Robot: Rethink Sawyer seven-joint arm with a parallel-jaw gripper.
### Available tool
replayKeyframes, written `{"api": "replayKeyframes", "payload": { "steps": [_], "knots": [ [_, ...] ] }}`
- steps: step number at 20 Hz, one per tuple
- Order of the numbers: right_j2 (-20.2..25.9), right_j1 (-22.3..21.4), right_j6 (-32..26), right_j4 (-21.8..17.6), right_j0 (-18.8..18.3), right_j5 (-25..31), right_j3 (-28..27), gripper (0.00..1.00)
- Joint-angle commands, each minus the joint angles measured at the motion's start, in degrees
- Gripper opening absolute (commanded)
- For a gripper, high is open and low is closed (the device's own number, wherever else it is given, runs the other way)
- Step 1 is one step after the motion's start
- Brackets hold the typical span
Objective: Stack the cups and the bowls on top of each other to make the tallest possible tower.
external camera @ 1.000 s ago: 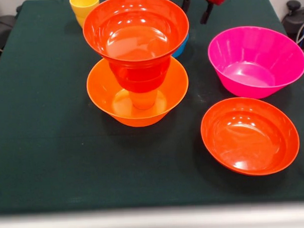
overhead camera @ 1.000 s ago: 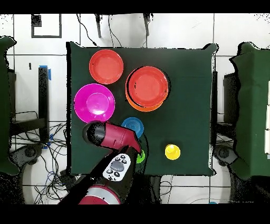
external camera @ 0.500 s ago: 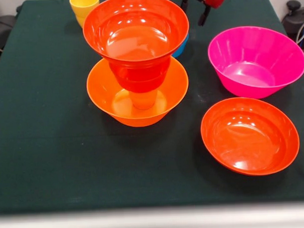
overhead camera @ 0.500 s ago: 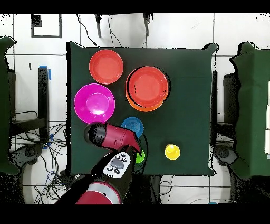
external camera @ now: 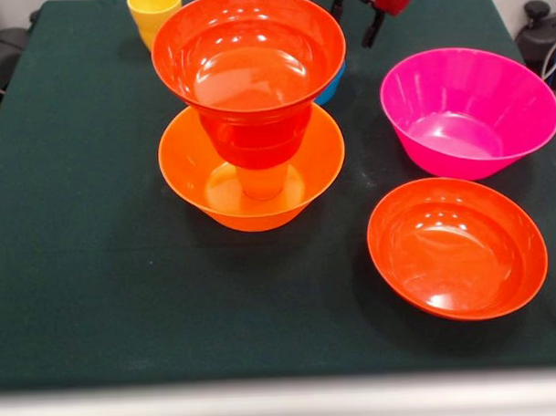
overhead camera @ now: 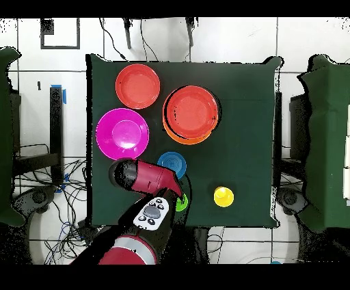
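The tower stands left of centre: a large orange bowl holds an upright orange cup, a small red-orange bowl sits on that, and a wide red-orange bowl tops it. Loose are a magenta bowl, a second wide red-orange bowl, a small blue bowl, a yellow cup and a green cup. My gripper hangs open at the far edge beside the blue bowl, holding nothing.
The red and black arm reaches over the table's edge between the magenta bowl and the green cup, covering part of the green cup from above. Dark green cloth covers the table.
The gripper has shifted slightly sideways at the far edge over the last second. The bowls, the cups and the tower have not moved.
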Motion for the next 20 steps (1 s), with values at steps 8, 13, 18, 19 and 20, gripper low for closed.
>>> {"api": "replayKeyframes", "payload": {
  "steps": [8, 13, 18, 19, 20],
  "knots": [
    [7.46, 4.29, 5.57, -2.98, -0.16, -5.28, 2.67, 1.0],
    [7.24, 4.77, 5.84, -2.85, 0.07, -5.33, 2.39, 1.0],
    [7.18, 5.0, 5.9, -2.98, 0.15, -5.85, 2.67, 1.0],
    [7.2, 5.13, 5.91, -3.0, 0.17, -6.03, 2.65, 1.0],
    [7.22, 5.26, 5.92, -3.02, 0.18, -6.21, 2.63, 1.0]
  ]
}}
